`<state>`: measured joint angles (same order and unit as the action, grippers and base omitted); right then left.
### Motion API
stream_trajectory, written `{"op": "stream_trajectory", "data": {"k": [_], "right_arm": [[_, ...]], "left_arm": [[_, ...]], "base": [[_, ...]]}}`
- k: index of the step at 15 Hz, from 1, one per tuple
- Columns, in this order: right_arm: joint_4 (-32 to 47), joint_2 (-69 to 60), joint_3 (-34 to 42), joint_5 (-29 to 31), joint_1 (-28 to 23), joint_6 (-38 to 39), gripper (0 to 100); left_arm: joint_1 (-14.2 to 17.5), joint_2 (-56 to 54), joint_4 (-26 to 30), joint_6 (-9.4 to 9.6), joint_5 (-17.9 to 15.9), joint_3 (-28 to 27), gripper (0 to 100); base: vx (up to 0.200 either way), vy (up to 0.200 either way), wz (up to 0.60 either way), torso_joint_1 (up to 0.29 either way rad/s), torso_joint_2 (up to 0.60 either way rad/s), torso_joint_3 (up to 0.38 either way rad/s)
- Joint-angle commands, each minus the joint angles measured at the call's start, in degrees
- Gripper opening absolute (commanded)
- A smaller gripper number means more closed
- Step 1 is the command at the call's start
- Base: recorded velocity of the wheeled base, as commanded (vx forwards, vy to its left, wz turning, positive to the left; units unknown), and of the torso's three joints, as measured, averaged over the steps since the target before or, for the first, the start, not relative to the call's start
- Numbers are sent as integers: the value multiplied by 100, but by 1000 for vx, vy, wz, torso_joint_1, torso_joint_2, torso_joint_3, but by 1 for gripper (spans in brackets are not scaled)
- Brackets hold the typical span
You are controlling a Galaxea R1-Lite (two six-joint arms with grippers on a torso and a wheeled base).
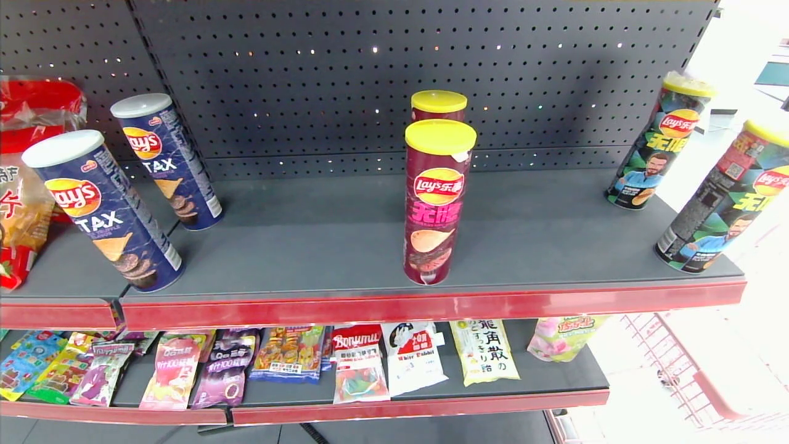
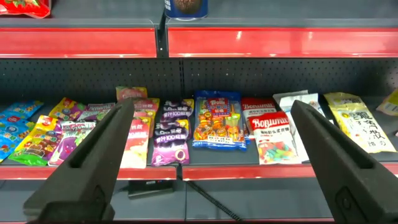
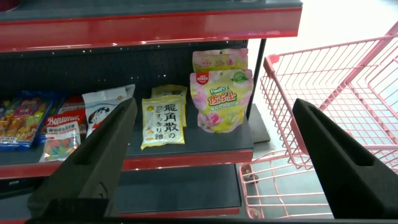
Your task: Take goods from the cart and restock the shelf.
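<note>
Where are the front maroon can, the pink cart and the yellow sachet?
maroon can (image 1: 436, 209), head view, label middle.
pink cart (image 3: 323, 99), right wrist view, side mesh.
yellow sachet (image 3: 163, 121), right wrist view, printed front.

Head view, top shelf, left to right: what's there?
Red snack bag → front blue can → rear blue can → front maroon can → rear green can → front green can.

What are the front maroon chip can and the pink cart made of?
Front maroon chip can: probably printed paperboard tube, glossy wrap; yellow lid looks plastic. Pink cart: likely painted metal wire, going by its thin open grid.
</note>
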<state>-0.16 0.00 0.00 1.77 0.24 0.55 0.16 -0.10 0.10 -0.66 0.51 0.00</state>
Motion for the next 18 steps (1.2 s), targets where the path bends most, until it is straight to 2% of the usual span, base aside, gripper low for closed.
{"op": "stream_trajectory", "data": {"k": [1,18], "right_arm": [[-2,0,0,-1,2,-2,100],[-2,0,0,-1,2,24,100]], "left_arm": [[2,10,-1,-4,2,0,100],[2,10,-1,-4,2,0,100]], "base": [[0,0,0,0,0,0],[0,0,0,0,0,0]]}}
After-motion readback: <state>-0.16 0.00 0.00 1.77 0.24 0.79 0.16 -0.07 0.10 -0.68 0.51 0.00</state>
